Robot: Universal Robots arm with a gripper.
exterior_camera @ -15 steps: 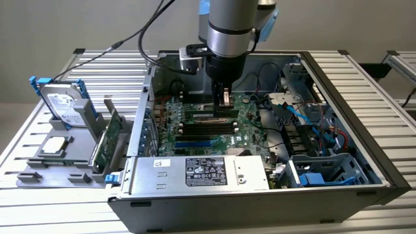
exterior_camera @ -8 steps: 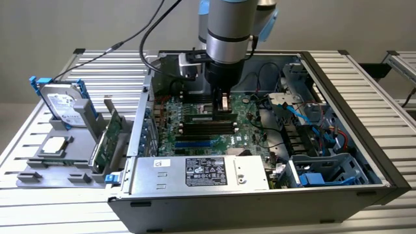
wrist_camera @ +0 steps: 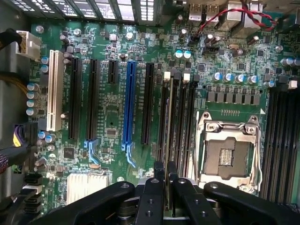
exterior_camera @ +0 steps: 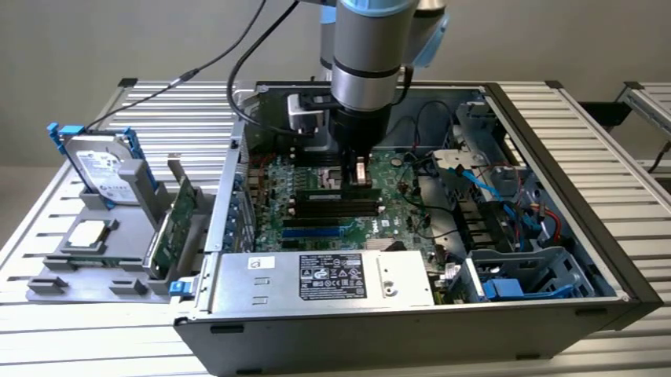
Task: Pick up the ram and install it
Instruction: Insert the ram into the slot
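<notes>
Lowering the ram [wrist_camera: 167,122] into the memory slots [wrist_camera: 184,117] looks like the step in hand, inside the computer case [exterior_camera: 398,345] mid-desk [exterior_camera: 94,345]. Seating it calls for exact alignment, then a straight push. The end effector [wrist_camera: 166,165], almost closed, pinches the stick edge-on.

The arm [exterior_camera: 367,63] points straight down, its gripper [wrist_camera: 165,166] clamped narrowly.

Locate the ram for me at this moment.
The ram stands edge-on in the gripper's grip, lined up along the black memory slots beside the CPU socket. In the exterior view, that is near the middle of the open computer case.
</notes>
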